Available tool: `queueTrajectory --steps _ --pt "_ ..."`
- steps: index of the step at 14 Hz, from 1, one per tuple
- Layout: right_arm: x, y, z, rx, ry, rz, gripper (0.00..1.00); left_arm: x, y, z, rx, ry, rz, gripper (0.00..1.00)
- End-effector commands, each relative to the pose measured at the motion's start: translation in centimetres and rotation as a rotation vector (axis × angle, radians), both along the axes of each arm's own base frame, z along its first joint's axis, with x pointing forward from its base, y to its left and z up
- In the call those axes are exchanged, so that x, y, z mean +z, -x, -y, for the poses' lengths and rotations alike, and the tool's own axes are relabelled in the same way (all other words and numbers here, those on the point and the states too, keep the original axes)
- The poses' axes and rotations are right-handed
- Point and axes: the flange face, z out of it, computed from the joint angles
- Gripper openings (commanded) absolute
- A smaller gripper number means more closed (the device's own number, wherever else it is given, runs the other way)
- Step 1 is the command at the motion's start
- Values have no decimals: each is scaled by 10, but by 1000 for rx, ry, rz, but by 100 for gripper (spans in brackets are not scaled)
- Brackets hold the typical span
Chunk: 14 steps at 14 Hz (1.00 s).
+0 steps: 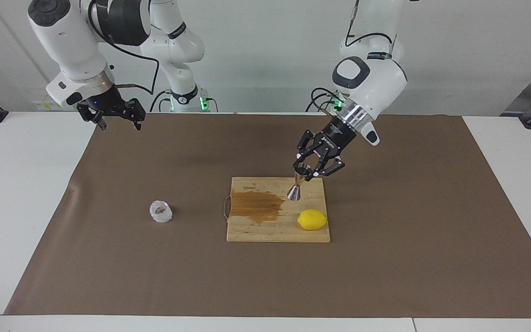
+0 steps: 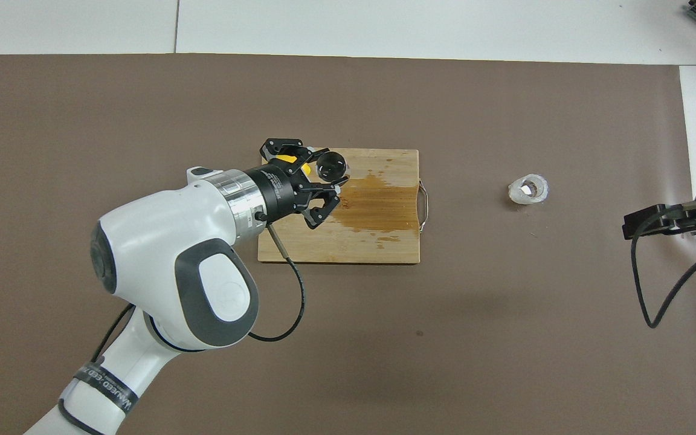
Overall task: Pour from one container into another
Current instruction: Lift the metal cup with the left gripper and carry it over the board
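The steel jigger (image 1: 296,188) is in the air over the wooden cutting board (image 1: 265,230), leaning a little, with its lower cone clear of the board's surface. My left gripper (image 1: 307,172) comes down at a slant over the board, and its fingers hold the jigger's upper cone (image 2: 331,165). The whitish crinkled cup (image 1: 161,211) stands alone on the brown mat, toward the right arm's end; it also shows in the overhead view (image 2: 528,189). My right gripper (image 1: 119,121) is open and empty, and waits raised above the mat's side edge near its own base.
A wet brown stain (image 1: 257,205) covers part of the board. A lemon (image 1: 312,219) lies on the board, farther from the robots than the jigger. The board's metal handle (image 1: 225,207) points toward the cup. A brown mat (image 1: 385,258) covers the table.
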Motion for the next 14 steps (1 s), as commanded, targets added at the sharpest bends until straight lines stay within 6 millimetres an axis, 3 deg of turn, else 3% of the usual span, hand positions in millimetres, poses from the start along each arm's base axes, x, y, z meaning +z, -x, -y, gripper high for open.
queueTrajectory --steps 1,8,14 --pt "5 2 2 -14 10 10 100 -30 -1 33 48 -36 54 0" --pt "5 2 2 -14 10 10 100 -70 17 90 44 -41 40 0" --pt "5 2 2 -14 10 10 100 -81 35 109 18 -39 1 0"
